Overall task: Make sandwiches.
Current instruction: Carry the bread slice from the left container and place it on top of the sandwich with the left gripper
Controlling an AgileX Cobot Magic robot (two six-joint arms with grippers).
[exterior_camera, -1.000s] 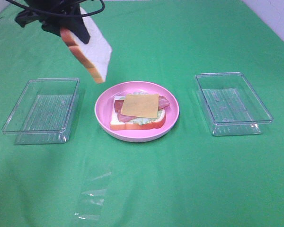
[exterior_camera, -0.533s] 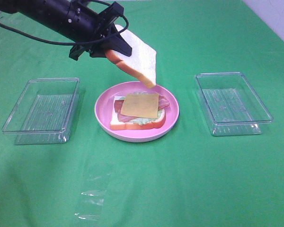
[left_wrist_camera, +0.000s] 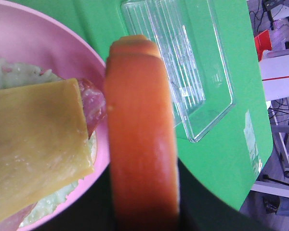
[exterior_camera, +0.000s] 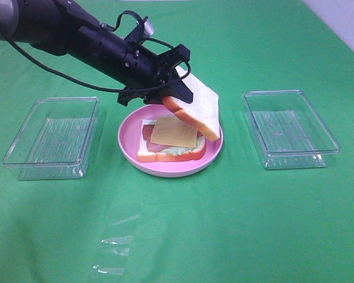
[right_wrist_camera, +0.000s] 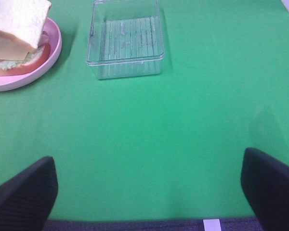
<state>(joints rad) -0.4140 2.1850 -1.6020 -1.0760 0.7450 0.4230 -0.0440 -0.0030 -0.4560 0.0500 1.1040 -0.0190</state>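
1. The left end effector (exterior_camera: 168, 93) clamps a white toy bread slice with orange-brown crust (exterior_camera: 194, 111), tilted just above the round pink plate (exterior_camera: 128, 147).
2. On that plate sits the open stack, its yellow cheese square (exterior_camera: 174, 132) uppermost.
3. The slice looks light, soft and easily squeezed; its crust edge suits gripping.
4. The right end effector (right_wrist_camera: 149, 192), well apart from the plate, stands spread and empty.

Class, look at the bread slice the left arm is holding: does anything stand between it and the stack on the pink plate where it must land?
Nothing visible does. The bread slice, held tilted by the left end effector, hangs over the cheese square topping the stack on the pink plate; only open air separates them.
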